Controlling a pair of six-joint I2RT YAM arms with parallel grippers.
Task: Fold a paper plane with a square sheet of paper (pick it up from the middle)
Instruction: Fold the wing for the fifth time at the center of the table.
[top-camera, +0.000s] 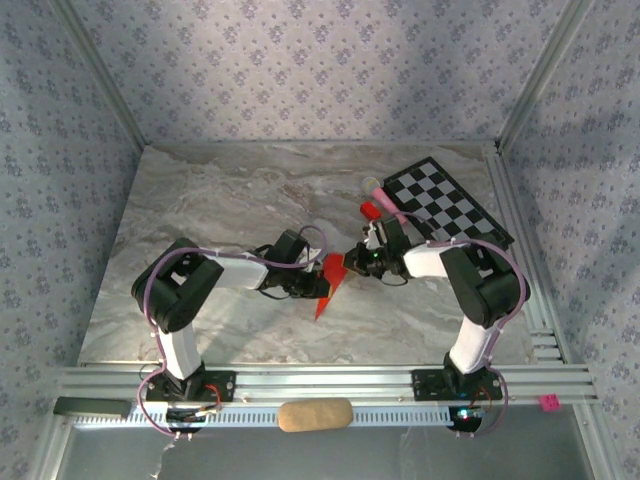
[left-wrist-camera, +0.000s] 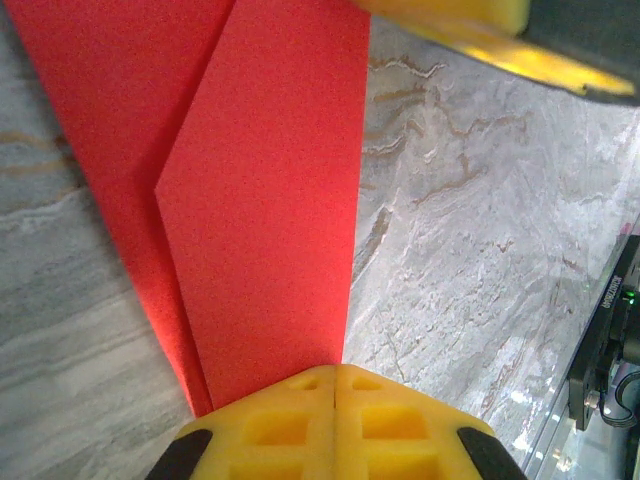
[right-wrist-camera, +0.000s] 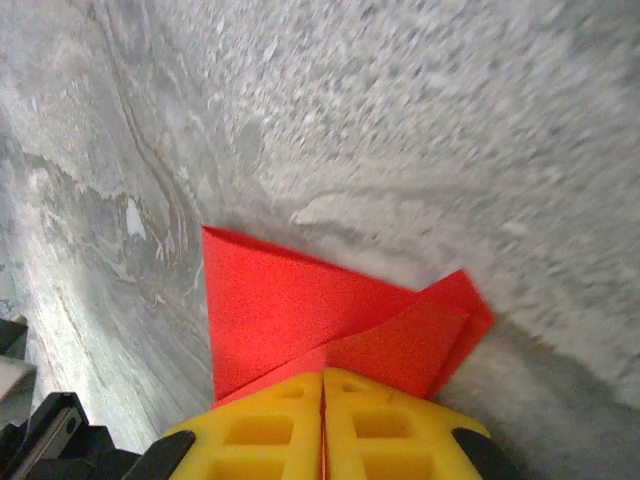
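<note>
jointly left end effector (left-wrist-camera: 335, 372), right end effector (right-wrist-camera: 322, 376) pinch folded red paper (top-camera: 331, 274).

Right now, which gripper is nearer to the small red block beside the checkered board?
Right. The right gripper, shut on the folded red paper, sits just on the near side of the small red block. The left gripper grips the paper's opposite edge, farther away.

- No text, number or brand can be read with certainty.
- A short line of white lettering is seen on a black box (left-wrist-camera: 612, 300) beside the table (left-wrist-camera: 480, 250), but it is too small and blurred to be made out.
</note>
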